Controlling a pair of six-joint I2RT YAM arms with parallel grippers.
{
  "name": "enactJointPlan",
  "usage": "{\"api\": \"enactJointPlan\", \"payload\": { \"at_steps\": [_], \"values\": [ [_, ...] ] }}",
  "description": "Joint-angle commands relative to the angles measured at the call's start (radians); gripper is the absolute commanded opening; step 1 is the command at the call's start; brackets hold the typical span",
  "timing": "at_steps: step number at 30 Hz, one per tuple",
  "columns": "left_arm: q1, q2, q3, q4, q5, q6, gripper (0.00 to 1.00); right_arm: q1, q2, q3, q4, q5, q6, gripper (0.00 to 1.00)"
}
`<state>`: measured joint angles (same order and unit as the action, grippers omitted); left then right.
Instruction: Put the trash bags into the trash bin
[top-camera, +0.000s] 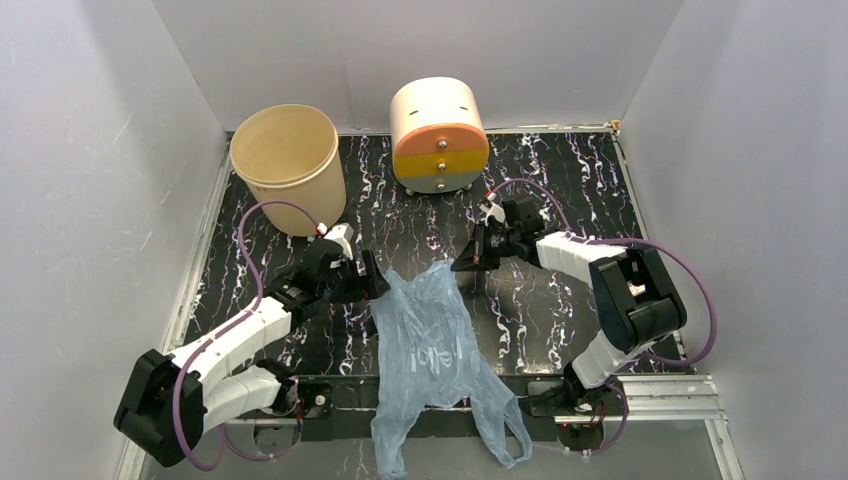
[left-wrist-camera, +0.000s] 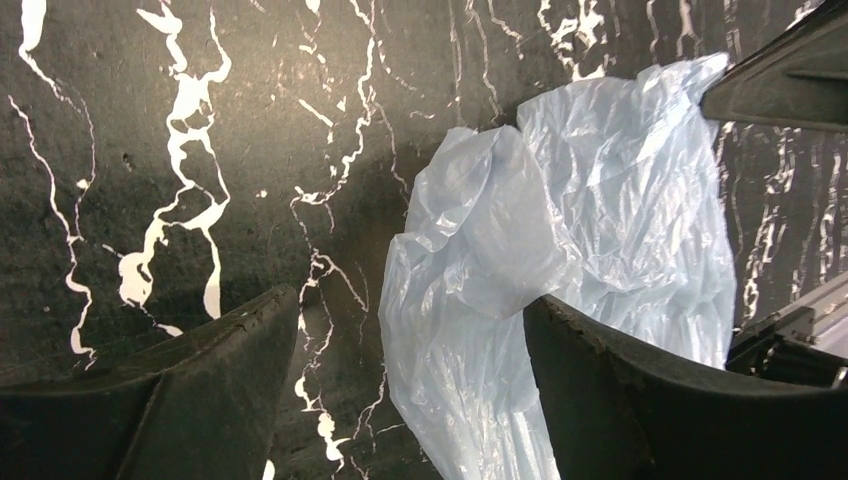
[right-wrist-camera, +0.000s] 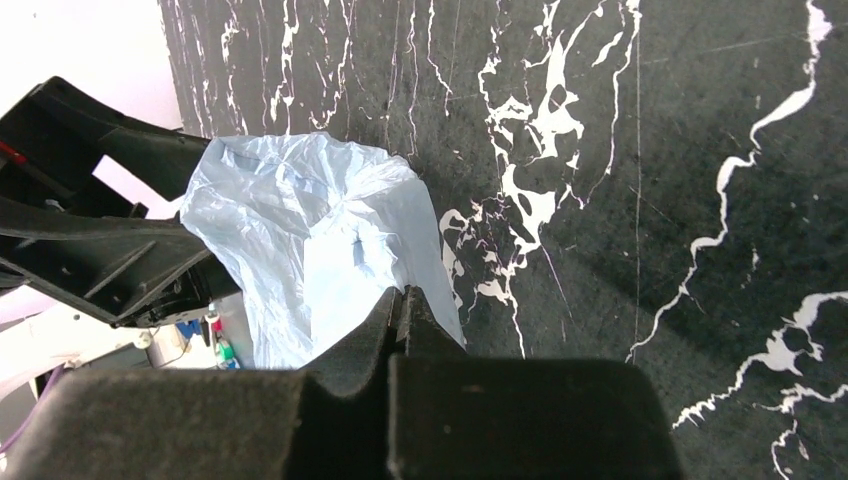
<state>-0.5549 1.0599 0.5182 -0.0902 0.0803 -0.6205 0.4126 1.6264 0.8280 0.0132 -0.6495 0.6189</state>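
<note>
The pale-blue trash bag (top-camera: 430, 340) is held up at its top end above the black marbled table, its lower end and handles hanging over the near edge. My left gripper (top-camera: 375, 285) is open at the bag's upper left edge. In the left wrist view (left-wrist-camera: 410, 300) the film (left-wrist-camera: 560, 250) lies between the fingers, nearer the right finger (left-wrist-camera: 640, 390). My right gripper (top-camera: 462, 264) is shut at the bag's top right corner. In the right wrist view (right-wrist-camera: 405, 292) its tips close on the film (right-wrist-camera: 310, 220). The beige trash bin (top-camera: 290, 160) stands upright at the back left, away from both grippers.
A cream cylinder with an orange-yellow front and knobs (top-camera: 440, 135) stands at the back middle, near the right arm. White walls enclose the table on the left, back and right. A metal rail (top-camera: 640, 395) runs along the near edge.
</note>
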Motion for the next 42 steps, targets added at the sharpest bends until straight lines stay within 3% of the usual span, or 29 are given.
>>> {"api": "enactJointPlan", "payload": {
  "at_steps": [1, 12, 20, 22, 29, 30, 37, 42],
  "values": [
    [0.019, -0.048, 0.050, 0.027, 0.078, 0.008, 0.82, -0.006, -0.061, -0.007, -0.005, 0.031, -0.015, 0.00],
    [0.021, 0.026, 0.077, 0.053, 0.133, -0.010, 0.82, -0.006, -0.096, -0.026, 0.005, 0.003, 0.010, 0.00],
    [0.021, 0.066, 0.042, 0.011, 0.022, 0.010, 0.75, -0.006, -0.110, -0.027, -0.001, 0.002, 0.016, 0.00],
    [0.021, 0.057, 0.031, 0.039, 0.011, 0.004, 0.65, -0.005, -0.108, -0.030, -0.001, -0.003, 0.014, 0.00],
    [0.021, 0.112, 0.055, 0.030, 0.019, 0.010, 0.05, -0.030, -0.108, 0.041, -0.125, 0.121, -0.049, 0.00],
    [0.021, 0.108, 0.054, 0.014, -0.003, 0.011, 0.00, -0.039, -0.115, 0.055, -0.145, 0.149, -0.056, 0.00],
    [0.075, 0.007, 0.069, -0.135, -0.172, 0.046, 0.00, -0.187, -0.209, 0.056, -0.206, 0.283, -0.073, 0.00],
    [0.142, -0.044, 0.066, -0.135, -0.143, 0.053, 0.00, -0.266, -0.262, -0.016, -0.188, 0.202, -0.069, 0.00]
  ]
}}
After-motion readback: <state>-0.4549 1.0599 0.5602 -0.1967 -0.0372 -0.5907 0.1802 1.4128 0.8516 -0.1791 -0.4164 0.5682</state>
